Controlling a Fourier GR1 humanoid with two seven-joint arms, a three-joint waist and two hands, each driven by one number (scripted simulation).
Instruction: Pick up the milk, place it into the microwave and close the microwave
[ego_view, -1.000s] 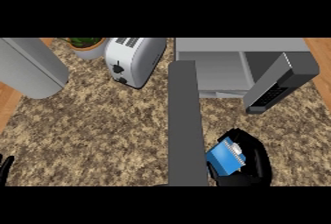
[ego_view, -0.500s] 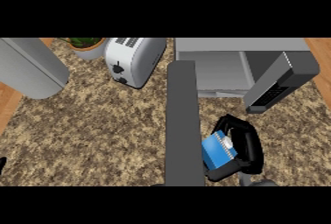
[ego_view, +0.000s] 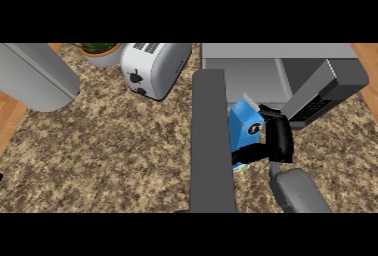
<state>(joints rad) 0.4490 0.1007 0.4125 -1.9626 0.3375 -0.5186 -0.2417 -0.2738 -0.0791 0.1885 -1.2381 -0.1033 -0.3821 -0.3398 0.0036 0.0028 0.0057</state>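
The milk (ego_view: 246, 121) is a blue carton with a white top, tilted and held just in front of the microwave's open mouth (ego_view: 247, 80). My right hand (ego_view: 279, 139) is shut on it from the right, fingers curled round its side, with the grey forearm (ego_view: 299, 192) coming up from the lower edge. The microwave (ego_view: 295, 52) stands at the top right, its grey inside showing. Its open door (ego_view: 214, 150) runs down the middle as a long dark grey slab, close to the carton's left. Only a sliver of my left hand (ego_view: 1, 176) shows at the left edge.
A white toaster (ego_view: 151, 67) stands at the top centre, beside a potted plant (ego_view: 100, 52). A large grey rounded object (ego_view: 37, 75) lies at the top left. The microwave's dark panel with keys (ego_view: 325, 95) juts out right of the carton. The speckled counter (ego_view: 111, 150) stretches left of the door.
My right hand has carried the milk up and away from the lower right, toward the microwave's opening. My left hand has slid almost out of view at the left edge.
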